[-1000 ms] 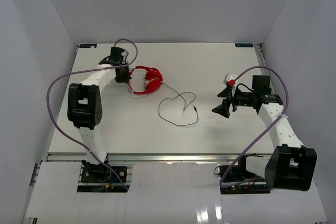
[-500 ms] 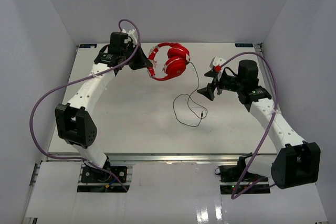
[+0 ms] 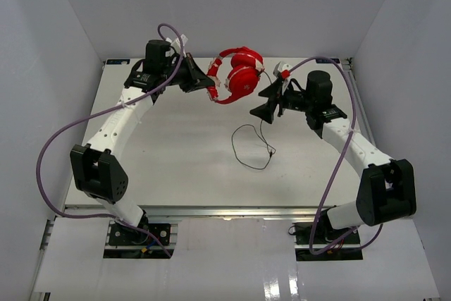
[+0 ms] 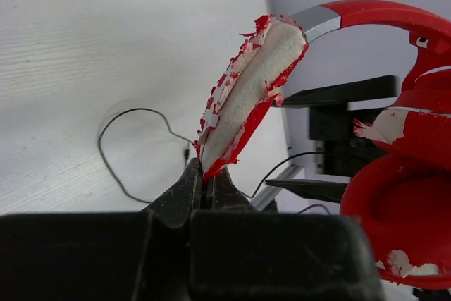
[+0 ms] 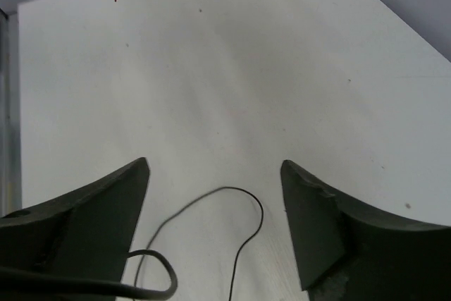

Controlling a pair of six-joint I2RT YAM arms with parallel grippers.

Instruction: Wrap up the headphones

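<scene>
Just white table (image 3: 176, 163), pale grey walls (image 3: 225, 5), red headphones (image 3: 242, 75).

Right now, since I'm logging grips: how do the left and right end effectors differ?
The left end effector is shut, pinching the headphones' torn headband pad; the right end effector stands open and empty. The left holds the headphones aloft; the right hangs over their black cable. Both are black, two-fingered.

The scene is lit brightly and evenly, with only soft shadows cast. Glare is seen at the overhead view's lower right.
</scene>
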